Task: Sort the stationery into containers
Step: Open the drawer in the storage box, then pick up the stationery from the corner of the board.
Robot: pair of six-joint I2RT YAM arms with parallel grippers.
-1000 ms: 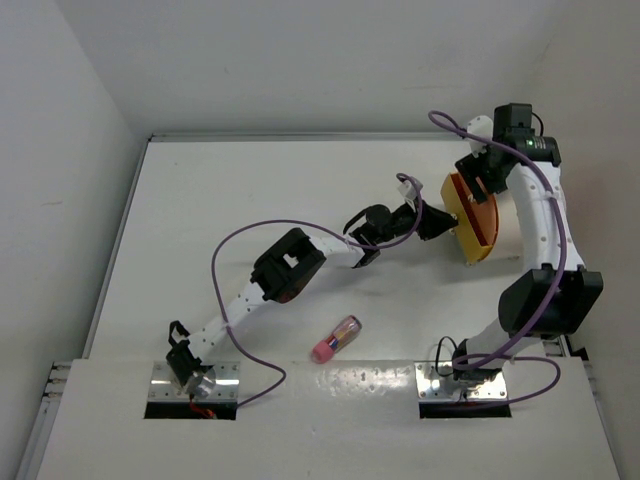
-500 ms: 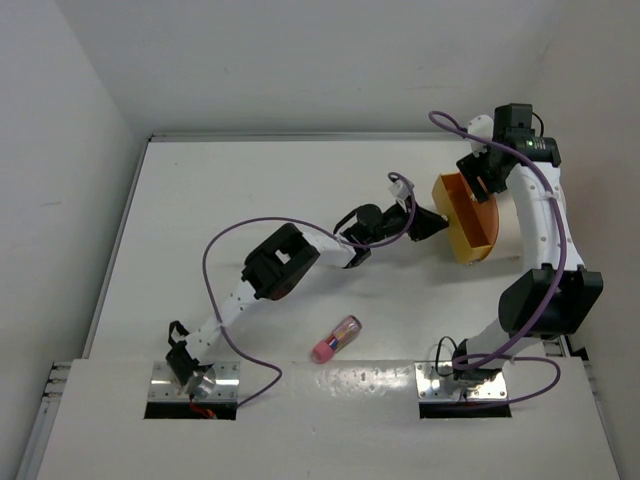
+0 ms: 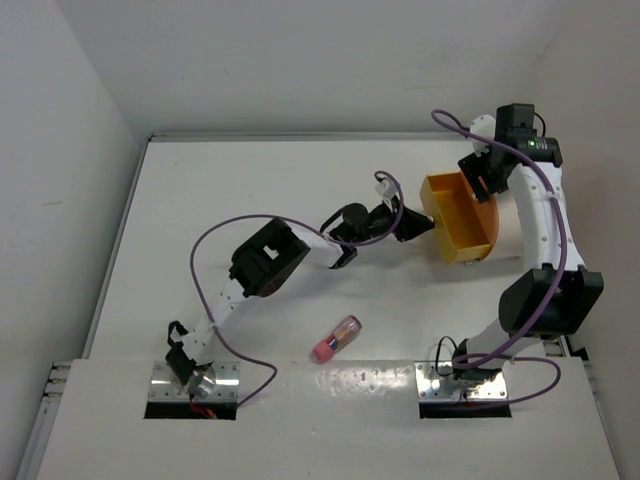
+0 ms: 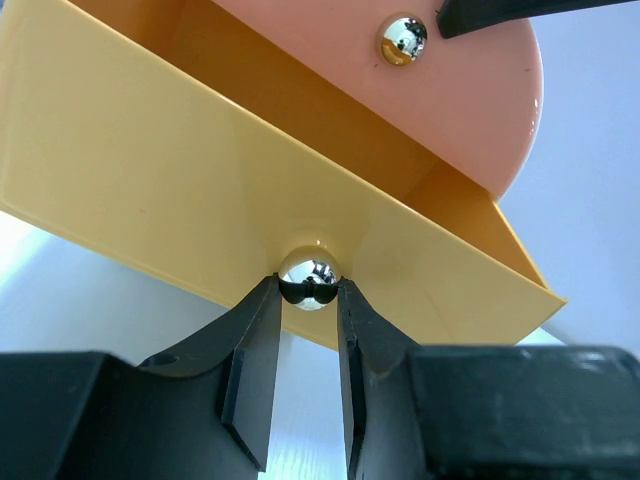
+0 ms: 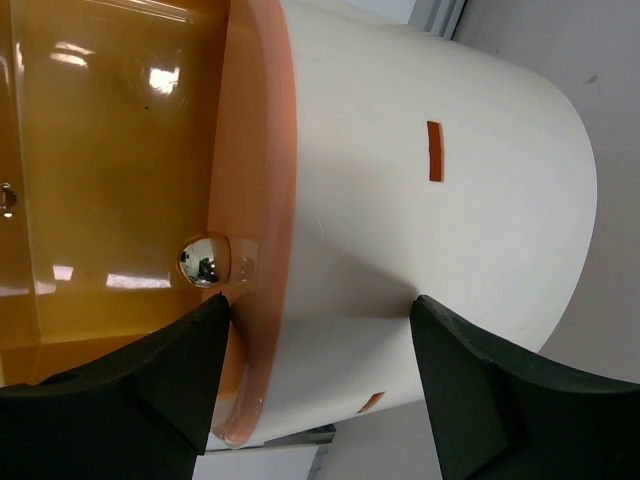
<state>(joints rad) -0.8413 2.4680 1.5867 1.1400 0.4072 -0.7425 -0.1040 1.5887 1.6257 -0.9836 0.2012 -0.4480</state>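
Note:
The container, a cream-white drum [image 5: 440,200] with an orange end face [image 4: 470,110], lies at the table's far right. My right gripper [image 5: 320,305] spans its body, one finger at the orange rim and the other on the cream wall. A yellow-orange drawer [image 3: 458,215] sticks out of the face toward the left. My left gripper [image 4: 308,300] is shut on the drawer's chrome knob [image 4: 310,277]. A pink-ended tube [image 3: 336,339] lies alone near the front of the table. No other stationery is in view.
A second chrome knob [image 4: 402,40] sits higher on the orange face. The left arm's purple cable [image 3: 215,240] loops over the table's middle. Walls close the table on the left and at the back.
My left gripper has drawn back to the left with the knob, and the drawer has slid out of the drum's face. The right arm and the tube have stayed in place.

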